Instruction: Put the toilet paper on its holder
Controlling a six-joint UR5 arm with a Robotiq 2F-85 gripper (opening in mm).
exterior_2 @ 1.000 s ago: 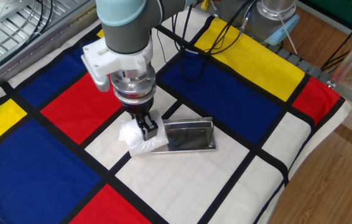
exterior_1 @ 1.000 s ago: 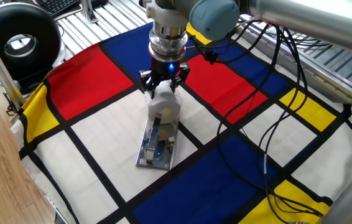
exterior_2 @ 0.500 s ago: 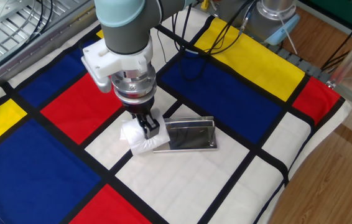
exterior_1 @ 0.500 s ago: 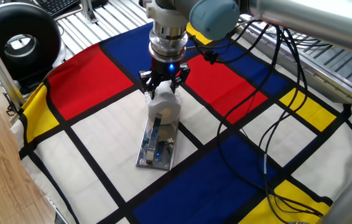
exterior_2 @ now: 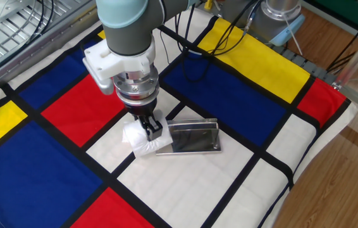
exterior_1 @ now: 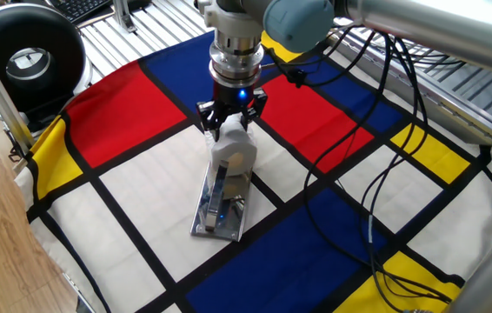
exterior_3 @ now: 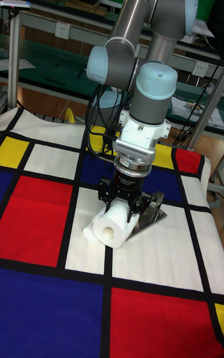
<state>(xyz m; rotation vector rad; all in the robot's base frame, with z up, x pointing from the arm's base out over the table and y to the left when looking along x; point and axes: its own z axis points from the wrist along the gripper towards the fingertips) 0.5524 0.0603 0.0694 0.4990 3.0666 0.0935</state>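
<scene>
- The gripper point(exterior_1: 231, 122) is clamping its fingers on the toilet paper point(exterior_1: 232, 155), pointing straight down and holding the roll from above near the end that is next to the holder point(exterior_1: 220, 205)
- Compared with a second ago, the roll is sitting a touch further along the holder in the one fixed view, and the gripper is standing slightly nearer the plate; the shift is small, and the other fixed view is showing almost no difference
- I am judging from this that the arm is sliding the roll lengthwise onto the holder's bar, and that the threading is partly done, not finished
- The toilet paper point(exterior_2: 139, 140) is lying on its side on a white panel of the checked cloth point(exterior_2: 242, 95) covering the worktop, roughly midway between the worktop's edges, touching the end of the holder point(exterior_2: 193, 137)
- The one fixed view is looking along the plate, so the roll is appearing stacked over the holder's far end, with the bare chrome running toward the worktop's near edge
- The other fixed view is showing them side by side: most of the roll is still clear of the plate
- The tall fixed view is showing the roll's open core point(exterior_3: 109, 231), which neither other view is giving, with the holder point(exterior_3: 149, 214) tilting up behind the gripper point(exterior_3: 129, 204)
- Whether the bar is actually inside the core is hidden in all three views
</scene>
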